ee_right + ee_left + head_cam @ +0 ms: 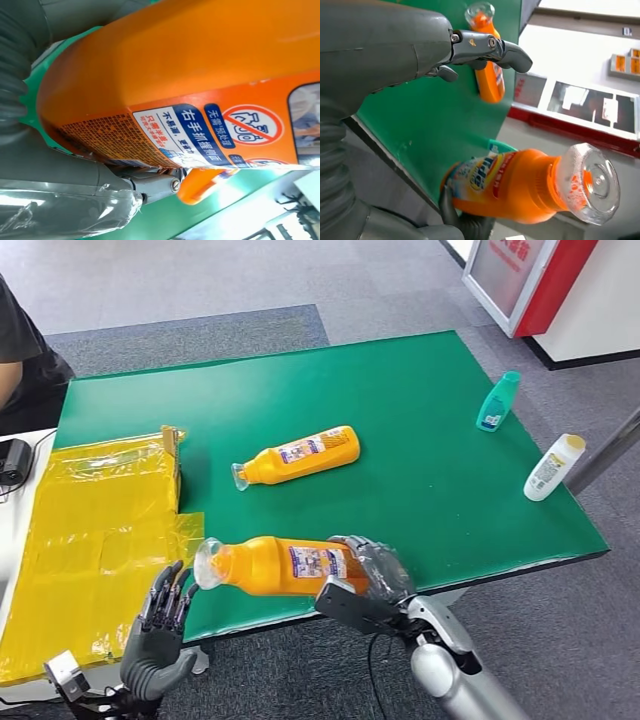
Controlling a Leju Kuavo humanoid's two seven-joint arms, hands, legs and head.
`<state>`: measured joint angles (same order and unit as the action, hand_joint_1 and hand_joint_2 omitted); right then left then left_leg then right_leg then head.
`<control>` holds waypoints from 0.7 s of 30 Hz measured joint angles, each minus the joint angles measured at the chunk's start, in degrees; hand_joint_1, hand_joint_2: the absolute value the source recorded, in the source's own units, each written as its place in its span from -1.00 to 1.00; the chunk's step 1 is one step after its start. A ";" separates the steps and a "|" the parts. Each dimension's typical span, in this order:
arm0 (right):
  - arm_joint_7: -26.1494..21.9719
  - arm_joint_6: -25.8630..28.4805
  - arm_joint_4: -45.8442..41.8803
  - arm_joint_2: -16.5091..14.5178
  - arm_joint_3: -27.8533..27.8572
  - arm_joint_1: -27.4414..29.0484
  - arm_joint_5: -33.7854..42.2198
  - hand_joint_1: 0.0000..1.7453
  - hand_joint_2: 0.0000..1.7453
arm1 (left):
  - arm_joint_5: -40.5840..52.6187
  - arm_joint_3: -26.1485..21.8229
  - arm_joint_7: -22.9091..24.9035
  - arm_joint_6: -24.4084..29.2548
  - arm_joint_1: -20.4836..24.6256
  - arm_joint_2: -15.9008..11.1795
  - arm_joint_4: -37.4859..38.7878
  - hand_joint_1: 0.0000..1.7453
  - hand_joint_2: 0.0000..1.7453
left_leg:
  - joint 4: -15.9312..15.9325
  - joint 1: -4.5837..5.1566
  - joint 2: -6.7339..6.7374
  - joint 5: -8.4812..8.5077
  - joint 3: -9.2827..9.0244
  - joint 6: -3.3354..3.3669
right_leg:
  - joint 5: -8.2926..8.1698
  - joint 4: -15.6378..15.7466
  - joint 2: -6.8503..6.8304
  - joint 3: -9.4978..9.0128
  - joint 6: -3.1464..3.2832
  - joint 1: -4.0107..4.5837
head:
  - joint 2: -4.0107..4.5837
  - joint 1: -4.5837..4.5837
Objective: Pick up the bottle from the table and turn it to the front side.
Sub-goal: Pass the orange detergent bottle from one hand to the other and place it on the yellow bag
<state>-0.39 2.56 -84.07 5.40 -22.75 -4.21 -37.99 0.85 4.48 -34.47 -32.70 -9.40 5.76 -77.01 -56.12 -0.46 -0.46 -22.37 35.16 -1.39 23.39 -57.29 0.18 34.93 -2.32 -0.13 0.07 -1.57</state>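
An orange bottle (279, 566) with a clear cap is held lying sideways above the near edge of the green table (423, 420). My right hand (370, 575) grips its base end, the label facing up. The cap points toward my left hand (160, 625), which hovers just short of it with fingers spread and nothing in them. The left wrist view shows the held orange bottle (516, 185) cap-first beyond the left hand (433, 45). The right wrist view shows the orange bottle (196, 75) pressed against the right hand (75, 195). A second orange bottle (298, 456) lies at mid-table.
A yellow plastic bag (83, 530) covers the table's left part. A teal bottle (498, 400) and a white bottle with a yellow cap (553, 467) stand near the right edge. A person in black (23, 350) stands at the far left. A red-and-white stand (528, 280) is beyond.
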 joint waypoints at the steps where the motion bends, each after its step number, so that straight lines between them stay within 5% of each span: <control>1: -0.63 1.03 0.42 -0.43 -0.41 0.01 -0.83 1.00 1.00 | -0.85 0.40 0.54 -0.90 0.24 -0.02 0.03 -1.00 1.00 | 0.00 0.00 0.00 0.00 0.00 0.00 | 0.00 0.00 0.00 0.00 0.00 0.00 | 0.00 -0.01; 10: -5.79 10.23 4.62 -4.79 -5.92 -0.14 -4.92 1.00 1.00 | -4.78 7.97 7.32 0.26 1.65 1.09 -2.22 -1.00 1.00 | 0.00 0.00 0.00 -0.01 0.01 0.01 | 0.01 0.00 0.00 0.00 -0.01 -0.01 | 0.00 -0.01; 21: -6.28 11.28 6.82 -5.92 -10.78 -1.25 -5.99 1.00 1.00 | -5.62 11.84 8.59 2.10 2.46 0.76 -3.10 -0.99 1.00 | 0.00 0.00 0.00 0.00 0.00 0.00 | 0.00 0.00 0.01 0.00 0.00 0.00 | 0.00 -0.01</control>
<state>-6.67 13.85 -77.25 -0.52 -33.53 -5.46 -43.98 -4.78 16.32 -25.88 -30.60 -6.94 6.53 -80.12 -56.12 -0.46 -0.46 -22.37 35.16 -1.39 23.38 -57.29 0.18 34.93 -2.32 -0.13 0.07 -1.57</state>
